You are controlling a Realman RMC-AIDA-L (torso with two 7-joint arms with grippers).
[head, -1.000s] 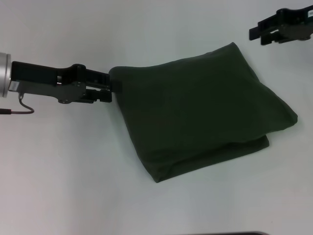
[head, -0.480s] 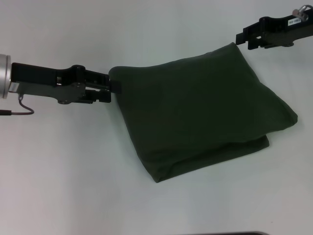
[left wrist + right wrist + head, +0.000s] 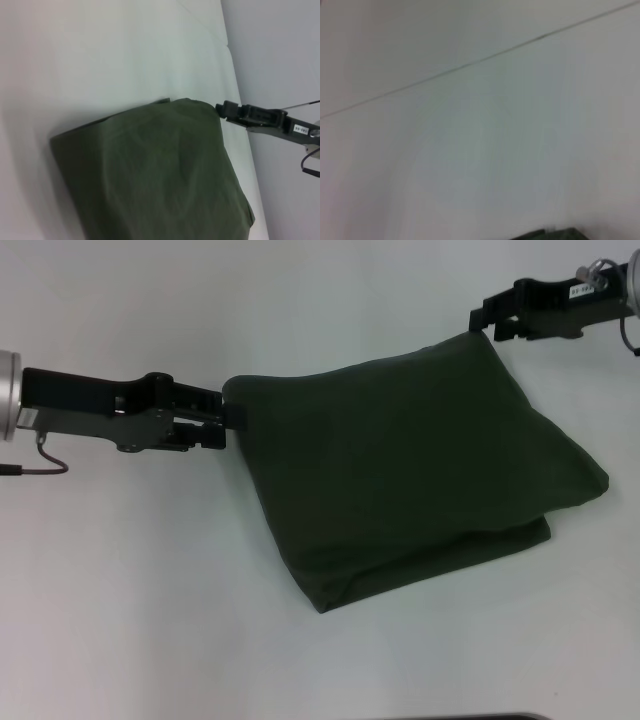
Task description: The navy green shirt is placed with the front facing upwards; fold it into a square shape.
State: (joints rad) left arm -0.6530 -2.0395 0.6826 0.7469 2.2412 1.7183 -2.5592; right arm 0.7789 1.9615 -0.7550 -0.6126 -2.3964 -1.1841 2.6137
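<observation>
One navy green shirt (image 3: 410, 465), folded into a rough square, lies on the white bench (image 3: 150, 590) between two grippers.
The left gripper (image 3: 232, 418) hovers part open over the shirt's far-left corner; the right gripper (image 3: 484, 316) touches the far-right corner, its jaws' state unclear.

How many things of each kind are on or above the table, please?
Folded dark green shirt: 1
Robot pincers: 2, left pincer at the shirt's left far corner, right pincer at its right far corner
Total: 3
</observation>
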